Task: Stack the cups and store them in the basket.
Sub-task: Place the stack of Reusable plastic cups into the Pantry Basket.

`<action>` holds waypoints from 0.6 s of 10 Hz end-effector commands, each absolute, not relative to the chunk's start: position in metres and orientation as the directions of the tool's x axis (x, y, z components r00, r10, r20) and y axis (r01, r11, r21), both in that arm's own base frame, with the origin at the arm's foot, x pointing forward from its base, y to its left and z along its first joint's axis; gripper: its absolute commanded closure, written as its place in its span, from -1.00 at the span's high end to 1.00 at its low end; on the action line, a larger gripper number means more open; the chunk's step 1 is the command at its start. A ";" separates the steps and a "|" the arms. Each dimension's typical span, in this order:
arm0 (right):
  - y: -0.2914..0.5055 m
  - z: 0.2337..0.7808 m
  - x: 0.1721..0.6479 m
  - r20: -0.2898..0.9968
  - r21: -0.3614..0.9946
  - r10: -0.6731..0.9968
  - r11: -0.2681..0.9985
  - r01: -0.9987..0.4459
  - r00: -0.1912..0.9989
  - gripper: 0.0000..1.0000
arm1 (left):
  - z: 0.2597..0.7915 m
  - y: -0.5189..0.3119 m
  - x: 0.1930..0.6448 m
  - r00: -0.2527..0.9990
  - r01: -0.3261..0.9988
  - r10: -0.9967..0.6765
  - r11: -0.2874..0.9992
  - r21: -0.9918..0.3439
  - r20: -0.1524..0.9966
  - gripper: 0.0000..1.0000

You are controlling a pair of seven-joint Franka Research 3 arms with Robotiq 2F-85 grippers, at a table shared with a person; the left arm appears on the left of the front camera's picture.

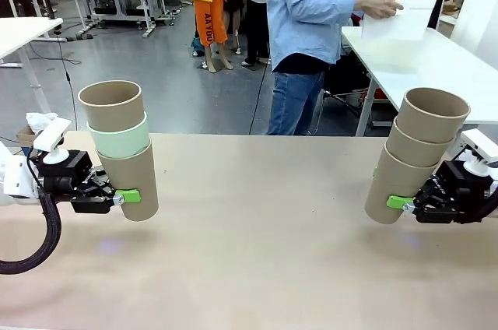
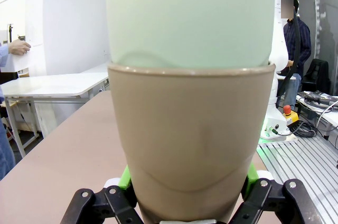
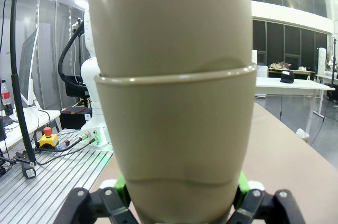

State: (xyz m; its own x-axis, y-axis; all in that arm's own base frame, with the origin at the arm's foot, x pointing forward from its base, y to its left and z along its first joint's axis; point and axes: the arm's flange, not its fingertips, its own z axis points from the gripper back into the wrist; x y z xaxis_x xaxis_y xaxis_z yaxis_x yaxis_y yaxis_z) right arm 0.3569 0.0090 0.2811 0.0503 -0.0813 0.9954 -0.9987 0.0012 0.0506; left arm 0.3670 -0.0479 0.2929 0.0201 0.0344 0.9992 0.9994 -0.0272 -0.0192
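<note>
**Left gripper and right gripper: each closed on a cup stack, gripped low**

Each gripper clamps only the bottom cup of its stack, close to the base, with green pads on either side of the tapered wall. The left stack stands nearly upright: brown cup below, mint cup in the middle, brown cup on top. The right stack, three brown cups, leans away from the middle of the worktop. Both seem to hang well clear of it.

The upper cups sit only loosely nested, so more tilt or a jerk could slide them out, the right ones first. The smooth taper could also creep through the pads. If the stacks are joined, a rim off centre would jam or knock cups loose.

Across the room a person handles a white box; I cannot tell if it is the basket.
</note>
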 end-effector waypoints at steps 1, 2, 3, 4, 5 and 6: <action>0.009 0.285 0.359 0.995 0.040 -0.093 0.014 -0.999 0.038 0.68 | 0.297 -0.049 0.367 0.016 0.999 0.038 -0.031 -0.015 0.999 0.72; 0.009 0.285 0.359 0.995 0.040 -0.093 0.014 -0.999 0.038 0.68 | 0.297 -0.049 0.367 0.016 0.999 0.038 -0.031 -0.015 0.999 0.72; 0.009 0.285 0.359 0.995 0.040 -0.093 0.014 -0.999 0.038 0.68 | 0.297 -0.049 0.367 0.016 0.999 0.038 -0.031 -0.015 0.999 0.72; 0.009 0.285 0.359 0.995 0.040 -0.093 0.014 -0.999 0.038 0.68 | 0.297 -0.049 0.367 0.016 0.999 0.038 -0.031 -0.015 0.999 0.72; 0.009 0.285 0.359 0.995 0.040 -0.093 0.014 -0.999 0.038 0.68 | 0.297 -0.049 0.367 0.016 0.999 0.038 -0.031 -0.015 0.999 0.72; 0.009 0.285 0.359 0.995 0.040 -0.093 0.014 -0.999 0.038 0.68 | 0.297 -0.049 0.367 0.016 0.999 0.038 -0.031 -0.015 0.999 0.72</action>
State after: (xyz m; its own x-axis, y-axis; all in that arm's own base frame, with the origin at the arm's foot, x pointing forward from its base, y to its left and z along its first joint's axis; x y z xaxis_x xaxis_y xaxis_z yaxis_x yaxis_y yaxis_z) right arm 0.3569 0.0090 0.2811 0.0503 -0.0813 0.9954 -0.9987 0.0012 0.0506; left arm 0.3670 -0.0479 0.2929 0.0201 0.0344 0.9992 0.9994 -0.0272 -0.0192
